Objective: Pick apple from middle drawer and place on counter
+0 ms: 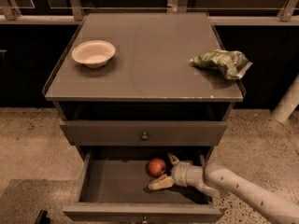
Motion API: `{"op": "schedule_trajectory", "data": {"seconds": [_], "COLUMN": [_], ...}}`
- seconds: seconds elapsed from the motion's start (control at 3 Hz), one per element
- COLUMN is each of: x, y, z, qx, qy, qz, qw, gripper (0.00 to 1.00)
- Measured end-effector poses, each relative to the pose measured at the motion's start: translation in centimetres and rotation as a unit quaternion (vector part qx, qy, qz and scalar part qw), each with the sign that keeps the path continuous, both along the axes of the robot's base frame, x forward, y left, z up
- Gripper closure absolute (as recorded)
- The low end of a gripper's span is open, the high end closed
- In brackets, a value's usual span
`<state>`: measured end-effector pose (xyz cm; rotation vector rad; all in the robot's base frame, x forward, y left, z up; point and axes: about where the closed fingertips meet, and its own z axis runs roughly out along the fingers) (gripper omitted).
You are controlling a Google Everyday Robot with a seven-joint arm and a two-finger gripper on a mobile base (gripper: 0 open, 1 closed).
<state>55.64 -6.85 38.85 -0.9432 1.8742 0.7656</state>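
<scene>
Grey-brown and shallow, the middle drawer (112, 186) is seen pulled out below the front edge of the counter (154, 55); its flat floor is exposed between low side walls. The apple (156, 166), red-orange, is found resting on that floor, beneath the front edge and slightly right of its middle, toward the back of the drawer. The gripper (160, 171) is reached into the drawer from the right on a pale arm (243, 191); its fingers (161, 183) are spread apart, one behind the apple and one in front, so the apple's right side is bracketed; whether it is touched cannot be told. Above, a plain drawer panel (107, 132) is shut, marked by a round knob (145, 136). On the counter, a white bowl (93, 53) is set near the left edge, about midway between front and back; a green-and-white snack bag (220, 62) is laid against the right edge, well apart from the bowl. A speckled floor (28, 139) is seen on both sides.
</scene>
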Motion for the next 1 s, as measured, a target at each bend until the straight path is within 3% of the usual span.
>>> {"op": "schedule_trajectory", "data": {"seconds": [0.67,1.0], "x": [1.3,1.3], "y": [2.2,2.2], "z": [-1.2,-1.2], "qx": [0.014,0.014], "qy": [-0.01,-0.01], "qz": [-0.009,-0.009], "qw": [0.9998,0.9998], "gripper": [0.0,0.0]}}
